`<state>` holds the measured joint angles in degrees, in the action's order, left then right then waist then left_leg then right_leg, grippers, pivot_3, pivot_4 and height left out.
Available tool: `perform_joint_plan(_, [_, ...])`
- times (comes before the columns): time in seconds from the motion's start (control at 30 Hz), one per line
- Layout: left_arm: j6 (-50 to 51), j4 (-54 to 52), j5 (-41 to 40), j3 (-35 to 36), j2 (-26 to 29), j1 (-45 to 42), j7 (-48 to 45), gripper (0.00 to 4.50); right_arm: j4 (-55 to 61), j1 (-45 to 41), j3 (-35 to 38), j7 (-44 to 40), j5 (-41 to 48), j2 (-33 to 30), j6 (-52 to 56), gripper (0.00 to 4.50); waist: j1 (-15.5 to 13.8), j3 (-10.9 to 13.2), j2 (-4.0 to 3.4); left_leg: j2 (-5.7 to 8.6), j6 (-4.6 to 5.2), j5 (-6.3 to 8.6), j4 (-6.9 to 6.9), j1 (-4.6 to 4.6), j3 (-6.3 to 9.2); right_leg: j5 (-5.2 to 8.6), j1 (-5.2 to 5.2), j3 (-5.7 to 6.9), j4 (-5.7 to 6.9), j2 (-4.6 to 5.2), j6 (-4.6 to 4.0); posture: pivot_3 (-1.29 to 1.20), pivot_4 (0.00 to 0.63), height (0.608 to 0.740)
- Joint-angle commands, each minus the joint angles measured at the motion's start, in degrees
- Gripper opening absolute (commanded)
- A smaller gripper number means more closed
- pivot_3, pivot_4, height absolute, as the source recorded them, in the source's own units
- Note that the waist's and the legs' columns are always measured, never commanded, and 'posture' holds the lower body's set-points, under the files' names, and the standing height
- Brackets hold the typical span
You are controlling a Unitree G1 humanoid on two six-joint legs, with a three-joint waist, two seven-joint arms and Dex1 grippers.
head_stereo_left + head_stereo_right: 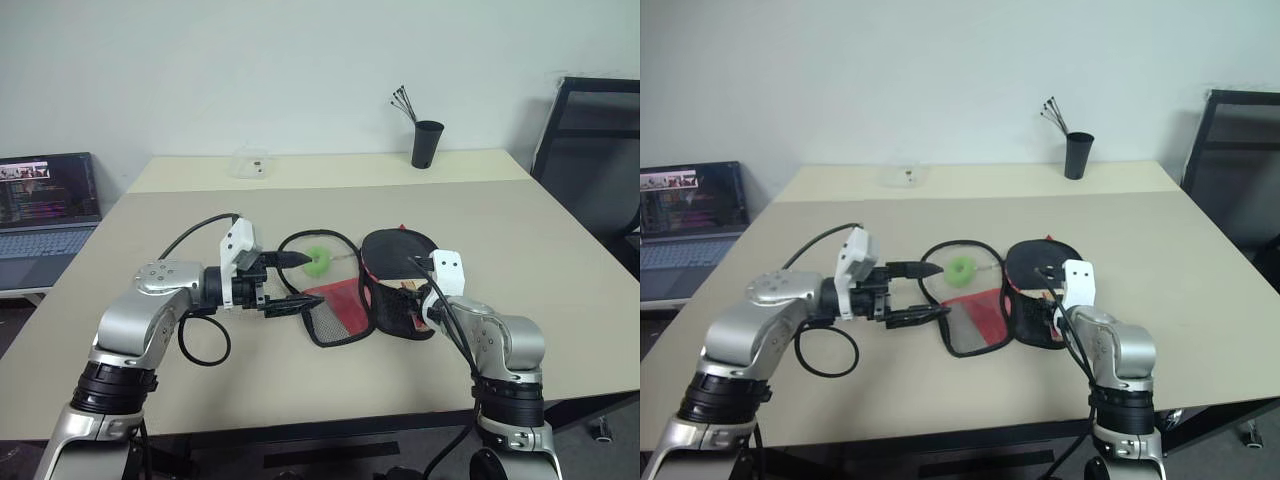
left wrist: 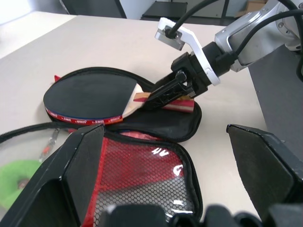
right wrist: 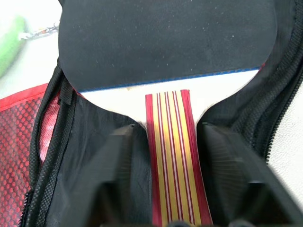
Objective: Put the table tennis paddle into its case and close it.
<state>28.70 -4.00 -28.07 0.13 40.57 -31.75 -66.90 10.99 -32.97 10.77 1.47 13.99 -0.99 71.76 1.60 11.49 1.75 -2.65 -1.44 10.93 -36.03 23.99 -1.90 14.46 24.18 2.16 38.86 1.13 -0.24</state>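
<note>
While the paddle (image 2: 90, 97) lies in the open case (image 2: 156, 175), both grippers' fingers stand apart, right gripper (image 3: 173, 184) straddling its handle.

Paddle (image 2: 90, 97) lies in open case (image 2: 156, 130) on table (image 1: 300, 200).

Room evenly lit from overhead, soft and diffuse. Shadows beneath the arms on the bench (image 1: 300, 390) are faint. Small glare spots on the case (image 2: 161, 170) mesh. Right tool (image 3: 173, 189) fingers (image 3: 109, 184) blurred, close to lens.

office-like room, beige table (image 1: 560, 270), open laptop (image 1: 45, 205), black chair (image 1: 590, 150), pen cup (image 1: 427, 143)
</note>
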Motion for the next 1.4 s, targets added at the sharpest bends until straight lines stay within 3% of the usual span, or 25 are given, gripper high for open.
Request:
perform_joint_plan(0.03, [-0.39,-2.32,-0.97,1.75,0.79,0.06,0.29,4.50,2.45,-0.33,-2.23,-0.21,-0.76,-1.26,-0.93,4.11,0.01,0.00,0.00,0.00,0.00,0.00,0.00,0.00,0.00,0.00,0.00,0.00,0.00,0.00,0.00,0.00,0.150,0.740])
perform_joint_plan(0.07, [-0.37,-2.43,-0.99,1.89,0.85,0.24,0.40,4.50,3.16,-0.09,-3.07,-0.59,-0.75,-1.77,-1.05,4.44,0.01,0.00,0.00,0.00,0.00,0.00,0.00,0.00,0.00,0.00,0.00,0.00,0.00,0.00,0.00,0.00,0.150,0.740])
perform_joint_plan(0.1, [-0.36,-2.53,-1.01,2.02,0.90,0.43,0.49,4.50,3.78,0.11,-3.66,-0.92,-0.71,-2.20,-1.09,4.48,0.01,0.00,0.00,0.00,0.00,0.00,0.00,0.00,0.01,0.00,0.00,0.01,0.00,0.00,0.00,0.00,0.150,0.740])
perform_joint_plan(0.73, [-0.87,-2.92,-1.05,2.40,0.82,1.75,1.79,4.50,4.88,5.49,-9.90,-6.05,-1.70,-8.21,-4.28,4.48,-0.02,-0.01,0.01,0.00,0.00,0.00,0.03,0.00,0.00,0.00,-0.01,0.02,-0.06,0.00,0.00,0.00,0.150,0.740])
perform_joint_plan(0.83, [-0.86,-3.01,-1.05,2.40,0.73,1.91,2.03,4.50,4.48,6.44,-10.15,-5.90,-2.49,-8.58,-5.00,3.86,-0.03,-0.01,0.02,0.00,0.00,0.00,0.03,0.00,0.00,0.01,-0.01,0.04,-0.06,0.00,0.00,0.00,0.150,0.740])
perform_joint_plan(1.07, [-0.92,-3.04,-1.21,2.30,0.70,2.04,2.31,4.50,4.65,7.03,-9.97,-5.38,-3.47,-8.36,-5.18,1.36,-0.03,-0.02,0.04,-0.01,-0.01,0.01,0.03,0.00,0.00,0.01,-0.01,0.04,-0.08,0.00,0.00,0.00,0.150,0.740])
perform_joint_plan(1.1, [-0.95,-3.02,-1.22,2.29,0.70,2.04,2.31,4.50,4.73,7.06,-9.92,-5.24,-3.64,-8.28,-5.10,1.18,-0.04,-0.03,0.05,-0.01,-0.01,0.01,0.03,0.00,0.00,0.01,-0.02,0.04,-0.08,0.01,0.00,0.00,0.150,0.740])
perform_joint_plan(1.4, [-1.19,-2.58,-1.15,2.17,0.52,1.79,2.33,4.50,6.36,6.47,-7.63,-3.09,-4.28,-6.39,-3.29,1.18,-0.08,-0.05,0.09,0.00,-0.01,0.01,0.03,0.00,0.01,0.01,-0.03,0.05,-0.09,0.02,0.00,0.00,0.150,0.740])
